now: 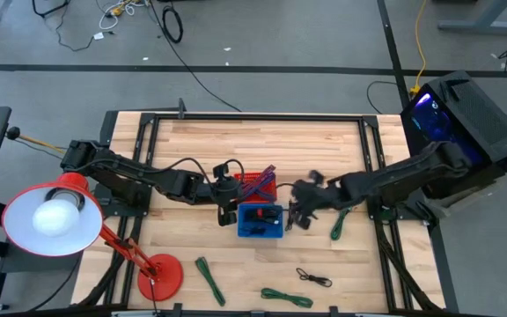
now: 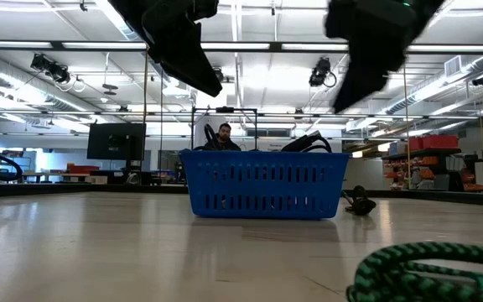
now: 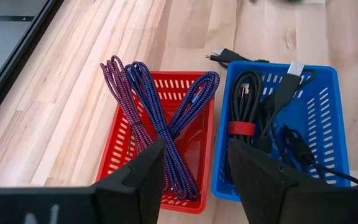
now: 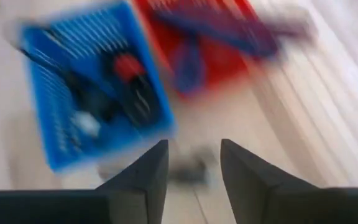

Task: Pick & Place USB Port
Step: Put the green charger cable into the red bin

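A blue basket [image 1: 260, 221] holds black cables [image 3: 253, 102] bound with a red strap. Just behind it, a red basket [image 1: 255, 184] holds purple-blue braided cables [image 3: 143, 93]. A loose black USB cable [image 3: 225, 57] lies on the table just right of the baskets [image 2: 357, 201]. My left gripper [image 3: 196, 152] hovers open above the baskets' left side [image 1: 229, 204]. My right gripper [image 4: 193, 146] hangs open above the table right of the blue basket [image 1: 299, 211]. The dark cable [image 4: 188, 167] is blurred beyond its fingertips.
Green cables lie on the table: one right of the right gripper [image 1: 340, 224], two near the front edge [image 1: 209, 280] [image 1: 286, 297]. A black cable [image 1: 313, 279] lies to the right of those two. A red desk lamp [image 1: 55, 220] stands at the near left corner.
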You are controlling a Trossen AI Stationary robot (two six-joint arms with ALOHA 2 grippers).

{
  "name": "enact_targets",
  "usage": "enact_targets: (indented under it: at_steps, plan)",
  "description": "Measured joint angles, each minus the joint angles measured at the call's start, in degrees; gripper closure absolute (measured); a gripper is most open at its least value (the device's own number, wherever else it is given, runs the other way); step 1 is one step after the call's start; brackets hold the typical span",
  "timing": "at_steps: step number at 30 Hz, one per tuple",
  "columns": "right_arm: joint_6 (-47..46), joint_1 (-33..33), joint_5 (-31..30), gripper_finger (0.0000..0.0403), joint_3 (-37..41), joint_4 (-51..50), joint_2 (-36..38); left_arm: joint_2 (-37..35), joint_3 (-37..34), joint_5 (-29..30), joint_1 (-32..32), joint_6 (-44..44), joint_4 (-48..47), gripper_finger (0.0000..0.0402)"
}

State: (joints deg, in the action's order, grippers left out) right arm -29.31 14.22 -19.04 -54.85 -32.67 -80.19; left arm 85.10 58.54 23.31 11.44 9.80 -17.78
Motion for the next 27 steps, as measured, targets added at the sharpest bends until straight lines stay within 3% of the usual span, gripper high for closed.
enact_targets:
  at_steps: [8, 12, 18, 27]
  plan:
    - [-21.99, 4.95, 2.56, 0.0257, 0.22, -31.94, 2.35, 0.0, 0.0, 0.0, 0.0, -0.04, -0.18, 0.0223]
    - [-31.29, 7.9, 6.15, 0.0257, 2.94, -38.14, 2.35, 0.0, 0.0, 0.0, 0.0, -0.07, -0.18, 0.0223]
    - [-42.35, 12.01, 10.13, 0.0257, 9.6, -34.69, 2.33, 0.0, 0.0, 0.0, 0.0, -0.11, -0.16, 0.0223]
    - [-51.09, 15.64, 15.24, 0.0253, 17.74, -23.92, 2.31, 0.0, 0.0, 0.0, 0.0, -0.63, -0.13, 0.0223]
